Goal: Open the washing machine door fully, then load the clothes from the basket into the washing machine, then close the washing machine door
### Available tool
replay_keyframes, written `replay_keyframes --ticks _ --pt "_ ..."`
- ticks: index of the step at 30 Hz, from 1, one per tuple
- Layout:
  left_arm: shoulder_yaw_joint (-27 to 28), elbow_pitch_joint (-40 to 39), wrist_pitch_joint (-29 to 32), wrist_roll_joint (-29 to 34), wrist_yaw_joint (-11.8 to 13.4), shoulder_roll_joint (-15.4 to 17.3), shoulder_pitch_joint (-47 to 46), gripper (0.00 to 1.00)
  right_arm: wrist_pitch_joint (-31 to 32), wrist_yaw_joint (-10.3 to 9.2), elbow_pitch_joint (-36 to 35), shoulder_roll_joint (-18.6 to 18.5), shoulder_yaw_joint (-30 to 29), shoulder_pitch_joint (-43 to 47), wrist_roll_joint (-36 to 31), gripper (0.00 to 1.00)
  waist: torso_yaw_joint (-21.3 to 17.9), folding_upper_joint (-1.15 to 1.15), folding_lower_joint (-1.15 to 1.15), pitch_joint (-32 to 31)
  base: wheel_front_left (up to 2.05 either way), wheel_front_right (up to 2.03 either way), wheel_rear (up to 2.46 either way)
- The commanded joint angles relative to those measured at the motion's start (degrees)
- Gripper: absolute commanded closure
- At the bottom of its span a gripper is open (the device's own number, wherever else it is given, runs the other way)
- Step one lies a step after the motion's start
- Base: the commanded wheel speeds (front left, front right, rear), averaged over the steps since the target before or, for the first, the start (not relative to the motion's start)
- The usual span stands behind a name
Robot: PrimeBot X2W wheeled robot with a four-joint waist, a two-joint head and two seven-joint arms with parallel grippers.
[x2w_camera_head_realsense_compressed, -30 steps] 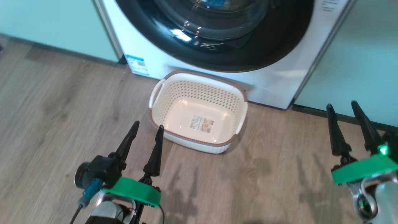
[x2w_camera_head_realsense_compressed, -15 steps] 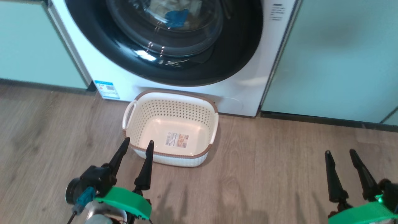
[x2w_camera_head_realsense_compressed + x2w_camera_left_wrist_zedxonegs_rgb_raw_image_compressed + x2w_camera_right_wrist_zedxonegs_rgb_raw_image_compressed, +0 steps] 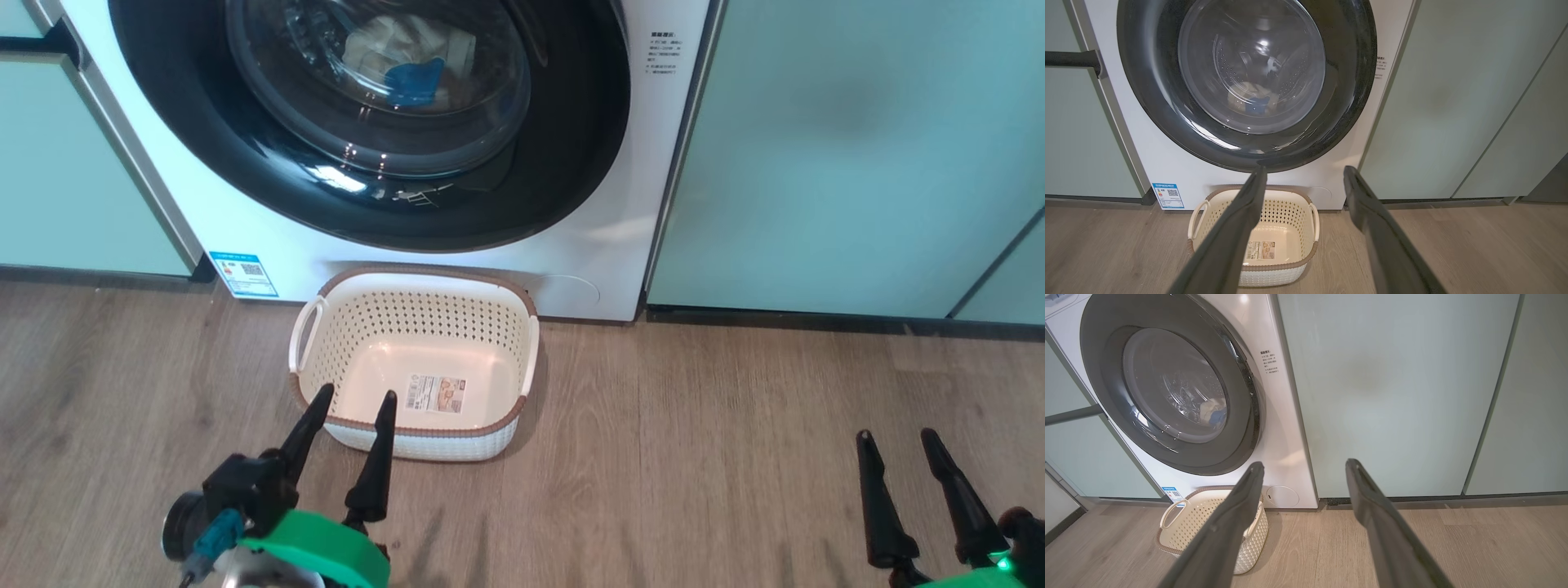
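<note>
The washing machine [image 3: 608, 237] stands white between cabinets, and its round black washing machine door [image 3: 571, 163] sits flush against the front. Behind the glass lie the clothes [image 3: 408, 61], pale with a blue patch; they also show as clothes [image 3: 1253, 101] in the left wrist view. On the floor in front, the cream basket [image 3: 424, 314] holds nothing but its label. My left gripper [image 3: 357, 394] hangs open over the basket's near rim. Far to the right my right gripper [image 3: 896, 435] is open above bare floor. Both wrist views show spread fingers with nothing between them.
Pale green cabinet panels [image 3: 841, 147] flank the washer, with a dark kick strip [image 3: 816, 320] along the floor. A blue energy sticker [image 3: 242, 273] marks the washer's lower left corner. Wood flooring [image 3: 694, 457] spreads to the right of the basket.
The whole head picture has shifted, so the camera moved: more of the washer front shows and both grippers sit lower in view. Both grippers stay open; the basket has not moved.
</note>
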Motion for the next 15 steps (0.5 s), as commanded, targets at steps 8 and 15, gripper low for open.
replay_keyframes --ticks 8,15 --pt "2.0 -2.8 0.4 0.0 0.9 0.9 -2.0 0.0 -0.2 -0.2 -1.9 -0.3 1.0 -2.2 0.4 0.0 -0.3 0.0 0.01 0.6 0.0 0.0 0.0" --pt "1.7 -2.8 0.3 -0.1 1.5 0.8 -1.8 0.0 -0.1 -0.2 -1.7 -0.3 1.0 -2.3 0.4 0.0 -0.3 0.0 0.01 0.2 0.0 0.0 0.0"
